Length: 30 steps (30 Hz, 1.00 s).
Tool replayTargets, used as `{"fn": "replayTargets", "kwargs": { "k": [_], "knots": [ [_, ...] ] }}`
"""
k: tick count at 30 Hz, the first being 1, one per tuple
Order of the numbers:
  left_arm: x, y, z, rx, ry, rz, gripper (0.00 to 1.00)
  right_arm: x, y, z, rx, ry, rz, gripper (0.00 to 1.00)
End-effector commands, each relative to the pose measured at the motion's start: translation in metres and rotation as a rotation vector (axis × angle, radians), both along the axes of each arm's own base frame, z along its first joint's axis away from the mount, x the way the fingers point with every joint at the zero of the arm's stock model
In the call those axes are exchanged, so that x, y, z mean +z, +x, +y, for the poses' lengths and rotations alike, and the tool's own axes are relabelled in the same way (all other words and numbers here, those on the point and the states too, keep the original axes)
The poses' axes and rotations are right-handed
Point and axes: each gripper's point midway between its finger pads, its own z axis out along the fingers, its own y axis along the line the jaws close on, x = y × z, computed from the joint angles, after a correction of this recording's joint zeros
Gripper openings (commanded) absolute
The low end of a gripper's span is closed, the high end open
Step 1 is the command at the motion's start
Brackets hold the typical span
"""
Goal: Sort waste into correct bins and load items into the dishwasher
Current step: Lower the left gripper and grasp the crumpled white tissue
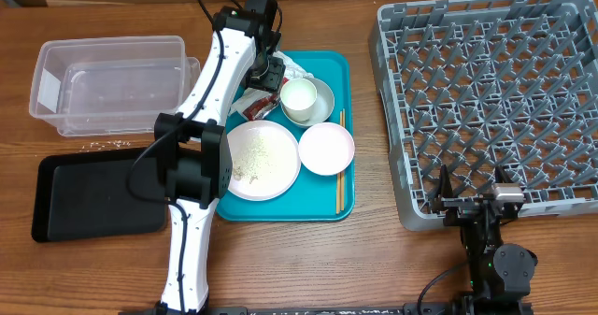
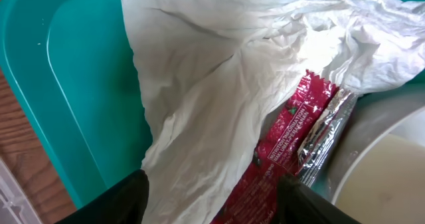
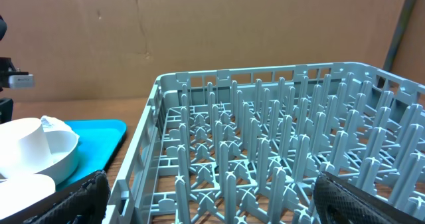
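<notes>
Your left gripper (image 2: 212,201) is part open, low over the teal tray (image 2: 80,84), jaws straddling the crumpled napkin (image 2: 219,64) and the red wrapper (image 2: 285,137); nothing clamped. Wrapper lies partly under the napkin, near the cup (image 1: 299,98) sitting in the grey bowl (image 1: 327,93). Plate (image 1: 280,179) with rice bits (image 1: 257,151) and pink-white bowl (image 1: 326,150) on the same tray, chopsticks (image 1: 340,179) along its right edge. Your right gripper (image 3: 219,207) is wide open, empty, at the near edge of the dish rack (image 1: 495,91). Clear tub (image 1: 107,81) and black tray (image 1: 98,198) sit left on the surface (image 1: 308,268).
</notes>
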Motion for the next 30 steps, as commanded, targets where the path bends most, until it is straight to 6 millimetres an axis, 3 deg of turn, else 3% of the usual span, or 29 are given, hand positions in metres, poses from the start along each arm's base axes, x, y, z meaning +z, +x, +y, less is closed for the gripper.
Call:
{"fn": "replayTargets", "kwargs": {
  "k": [1, 20, 30],
  "knots": [
    [-0.0101, 0.0016, 0.0071, 0.019, 0.009, 0.017, 0.63, -0.001, -0.0001, 0.0001, 0.002, 0.003, -0.007, 1.0],
    [-0.0131, 0.006, 0.0169, 0.034, 0.035, 0.004, 0.59, -0.001, -0.0001, 0.0001, 0.002, 0.003, -0.007, 1.0],
    [-0.0188, 0.0, 0.0114, 0.028, 0.002, 0.032, 0.54, -0.001, -0.0001, 0.0001, 0.002, 0.003, -0.007, 1.0]
  ]
}}
